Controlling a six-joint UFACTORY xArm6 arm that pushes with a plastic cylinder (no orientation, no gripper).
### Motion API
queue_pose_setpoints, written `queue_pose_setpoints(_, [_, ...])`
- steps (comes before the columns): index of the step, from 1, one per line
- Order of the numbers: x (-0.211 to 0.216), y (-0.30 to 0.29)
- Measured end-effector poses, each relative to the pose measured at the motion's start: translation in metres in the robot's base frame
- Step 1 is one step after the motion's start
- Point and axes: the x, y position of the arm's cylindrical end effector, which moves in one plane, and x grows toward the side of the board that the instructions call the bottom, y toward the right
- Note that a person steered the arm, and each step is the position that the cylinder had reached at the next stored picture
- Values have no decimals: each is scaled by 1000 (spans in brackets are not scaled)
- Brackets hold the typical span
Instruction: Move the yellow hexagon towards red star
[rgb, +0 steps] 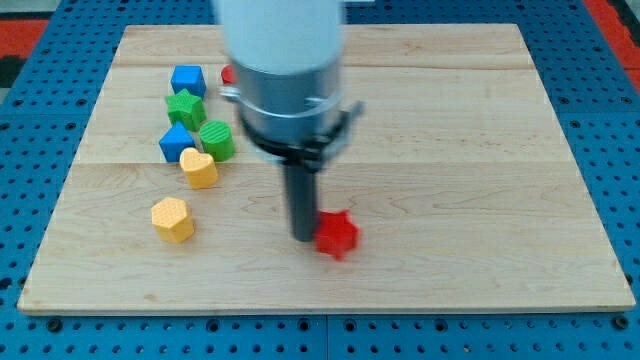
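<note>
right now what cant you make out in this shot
- Red block near the view's top: mostly hidden behind the arm, shape unreadable.
- Red star: blurred; whether my tip, at its left, touches it is unclear.

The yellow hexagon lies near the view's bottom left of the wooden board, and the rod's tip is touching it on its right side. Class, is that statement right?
Not quite. The yellow hexagon does lie near the view's bottom left of the wooden board, but my tip is not touching it. The camera view shows the tip well to its right, against the red star.
</note>
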Motion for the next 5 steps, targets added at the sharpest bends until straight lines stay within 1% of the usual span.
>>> queue_pose_setpoints(1, [12, 69])
queue_pose_setpoints(2, [13, 108])
queue_pose_setpoints(3, [34, 45])
queue_pose_setpoints(4, [60, -34])
queue_pose_setpoints(5, [60, -143])
